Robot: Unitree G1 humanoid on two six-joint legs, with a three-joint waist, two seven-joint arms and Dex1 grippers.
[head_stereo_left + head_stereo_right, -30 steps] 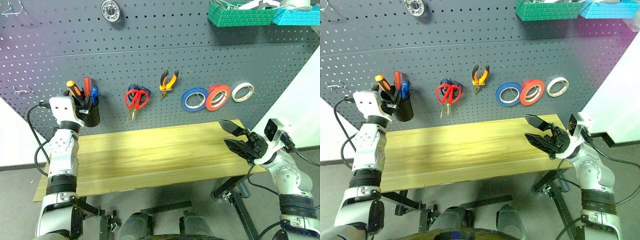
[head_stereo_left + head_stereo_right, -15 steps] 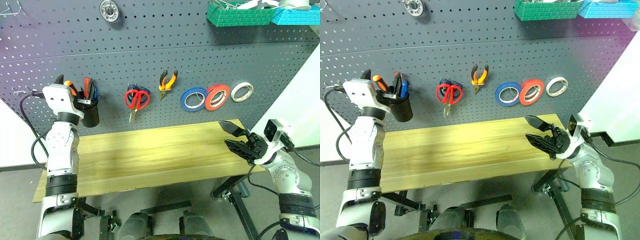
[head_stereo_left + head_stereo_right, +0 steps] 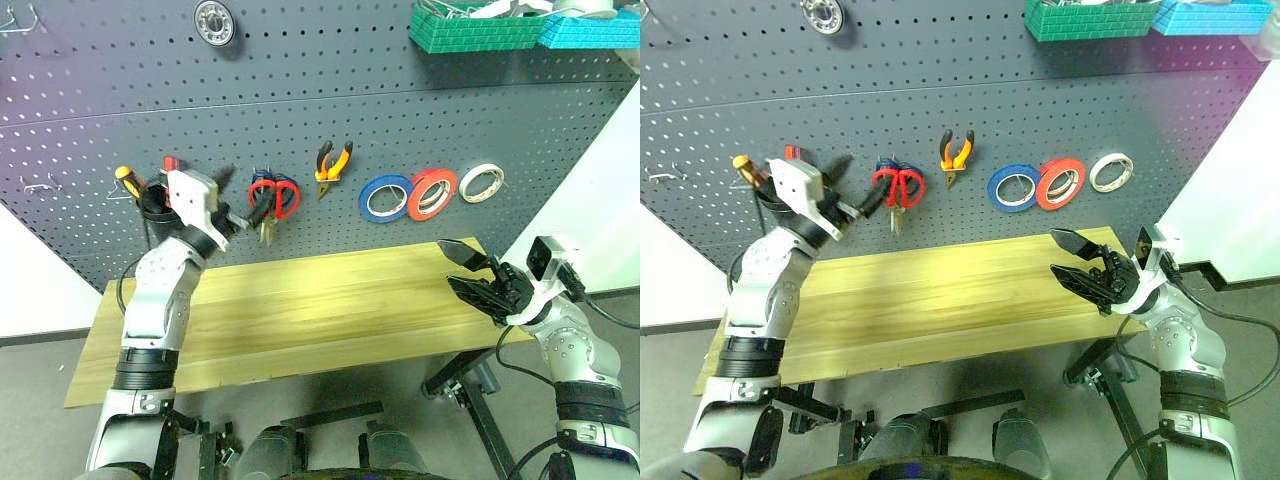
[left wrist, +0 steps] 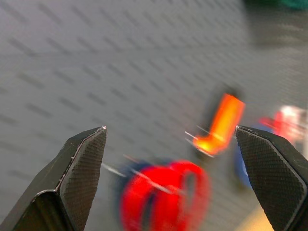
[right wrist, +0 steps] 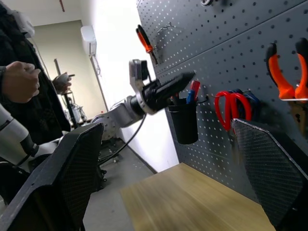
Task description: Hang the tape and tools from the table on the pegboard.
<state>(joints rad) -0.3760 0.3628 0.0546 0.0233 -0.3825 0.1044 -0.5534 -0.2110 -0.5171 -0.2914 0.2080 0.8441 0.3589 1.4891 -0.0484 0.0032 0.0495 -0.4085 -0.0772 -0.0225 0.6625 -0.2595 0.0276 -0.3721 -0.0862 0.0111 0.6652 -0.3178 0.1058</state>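
**A:** Why is the desk [image 3: 300, 300] bare?

**B:** Because what belongs to the job is up on the pegboard [image 3: 300, 90] already. The blue tape [image 3: 388, 197] hangs on a hook right of centre, with a red-orange roll [image 3: 434, 193] overlapping its right edge and a white roll [image 3: 483, 183] further right. The pliers [image 3: 334, 161] hang jaws-down from a hook left of the tape, the red scissors [image 3: 270, 200] hang by their handles left of those, in front of a blue-handled pair, and the screwdriver [image 3: 128, 181] stands handle-up in the black cup [image 3: 775, 207] at the far left.

**A:** And the left gripper [image 3: 240, 203]?

**B:** Raised near the board between the cup and the scissors, jaws released and empty, pointing right toward the scissors. I'd judge it has nothing left to fetch.

**A:** The right gripper [image 3: 470, 275]?

**B:** It hangs over the desk's right end, jaws spread wide, grasping nothing, well below the tapes. It reads as parked out of the way.

**A:** Anything else?

**B:** A person's hands [image 5: 21, 82] show beyond the desk's left end, away from the work.
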